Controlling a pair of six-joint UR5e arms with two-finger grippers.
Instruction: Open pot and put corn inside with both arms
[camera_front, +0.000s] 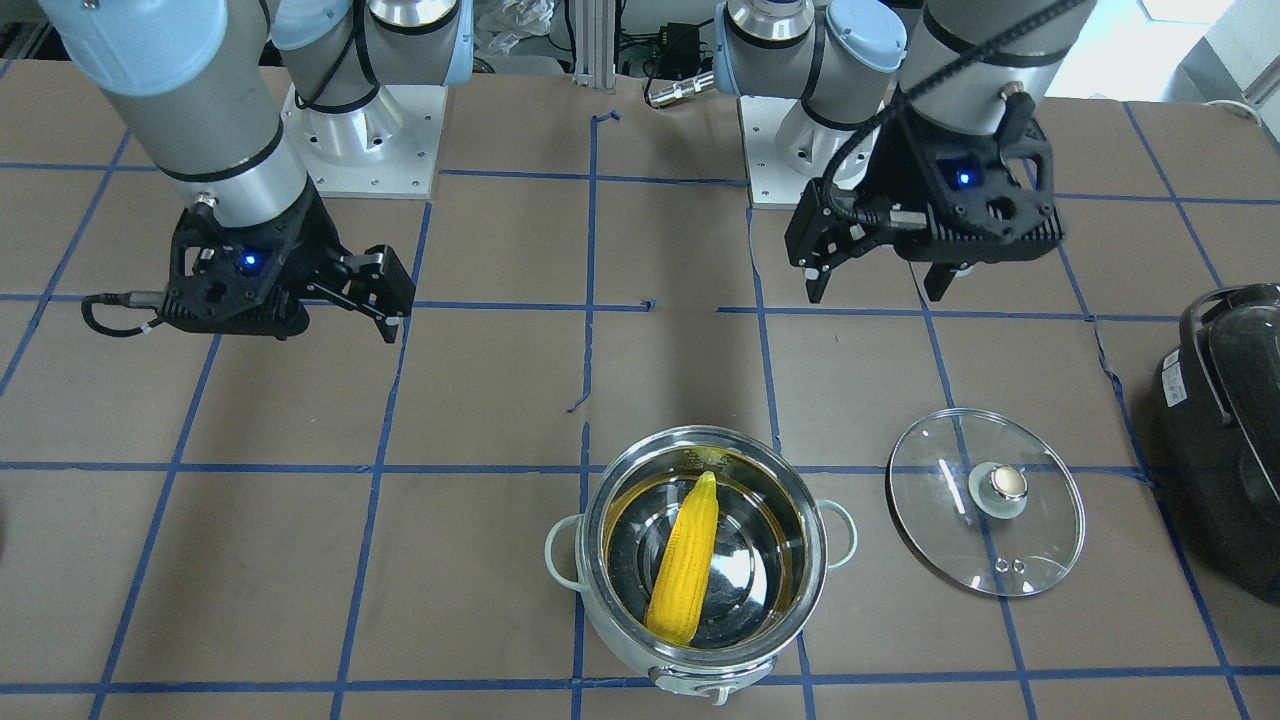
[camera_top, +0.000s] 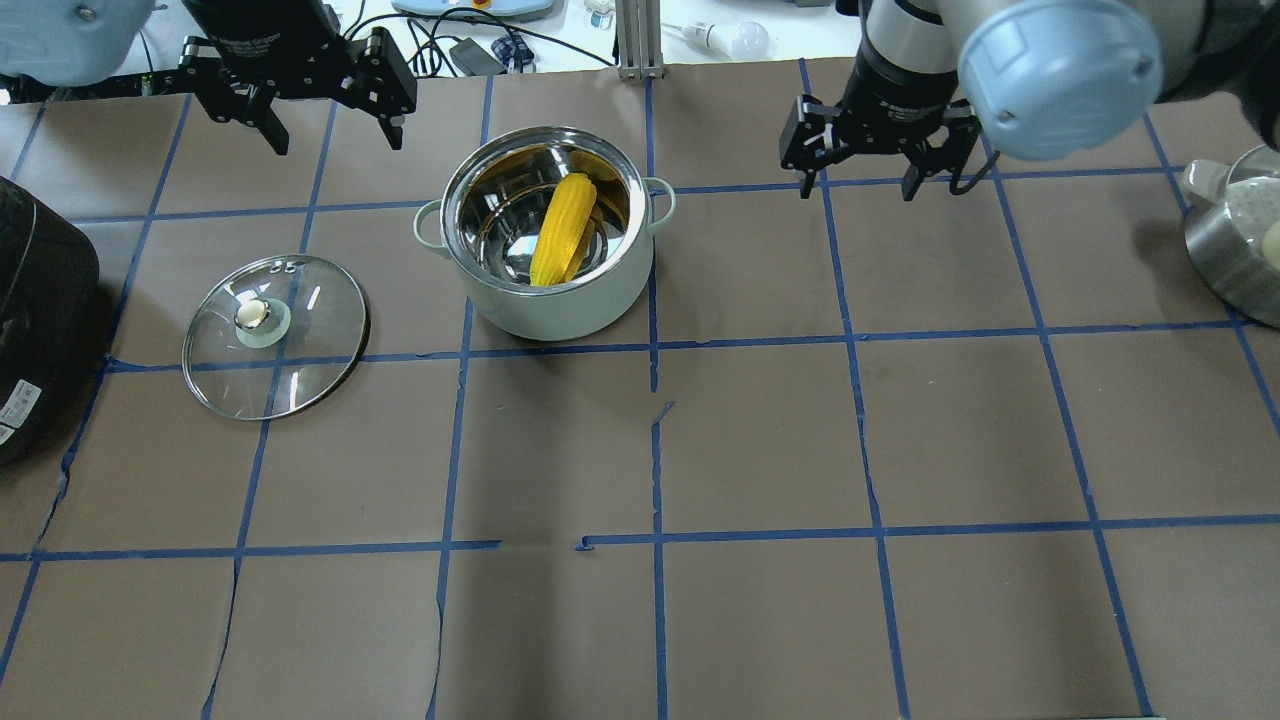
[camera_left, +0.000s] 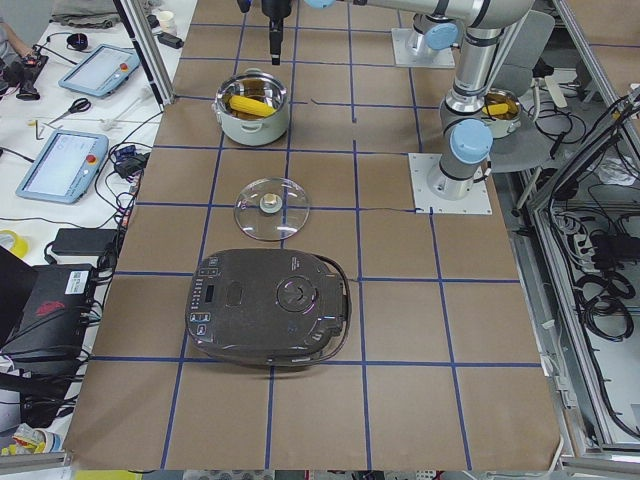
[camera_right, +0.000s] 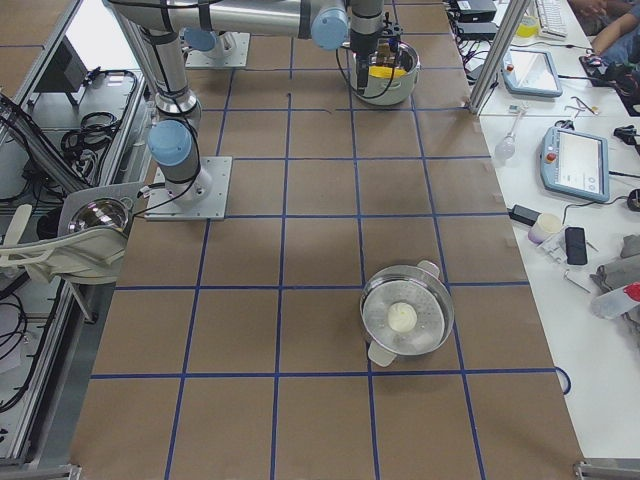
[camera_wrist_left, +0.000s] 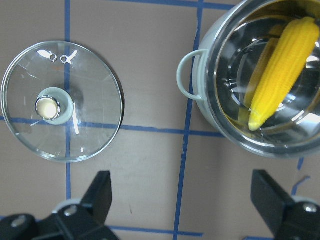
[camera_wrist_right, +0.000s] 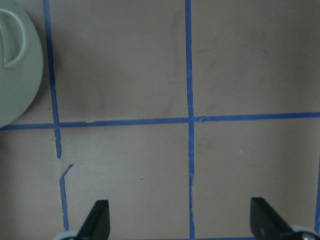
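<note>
Could have tipped round pale-green steel pot (camera_top: 560, 310) holding bright yellow corn cob (camera_top: 562, 228).
By dropping low black left gripper (camera_top: 335, 138) or right gripper (camera_top: 858, 188), hung open and empty high beside pot.

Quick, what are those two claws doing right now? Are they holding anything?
Left gripper: open, holding nothing.
Right gripper: open, holding nothing.
</note>
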